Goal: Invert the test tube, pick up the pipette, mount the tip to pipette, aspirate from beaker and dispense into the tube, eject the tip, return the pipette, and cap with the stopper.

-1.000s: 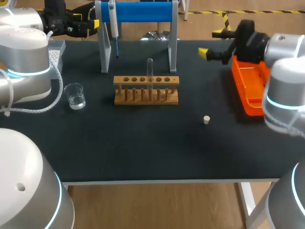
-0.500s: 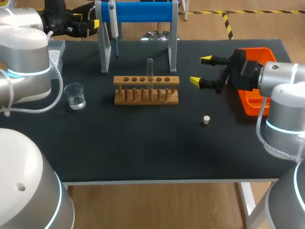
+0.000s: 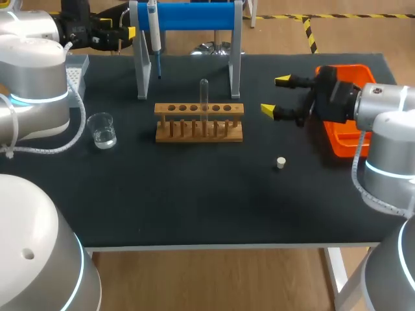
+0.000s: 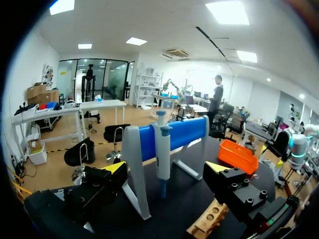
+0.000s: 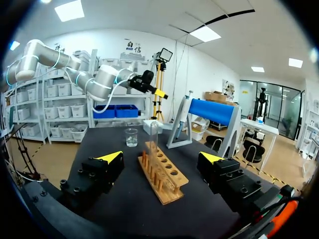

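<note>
The head view looks down on the whole bench (image 3: 194, 194) from above and behind. The left wrist view sits low at its 11 o'clock corner, facing 3 o'clock, with the pipette stand (image 4: 172, 134) close ahead. The right wrist view faces 9 o'clock from the 3 o'clock side, near the rack (image 5: 162, 175). All three share stand and rack.

One each: test tube (image 3: 203, 94), wooden rack (image 3: 194, 133), beaker (image 3: 102, 131), pipette (image 3: 154, 35), stopper (image 3: 281, 162), orange tray (image 3: 340, 137), blue stand (image 3: 194, 15), grey tip box (image 3: 78, 72).
</note>
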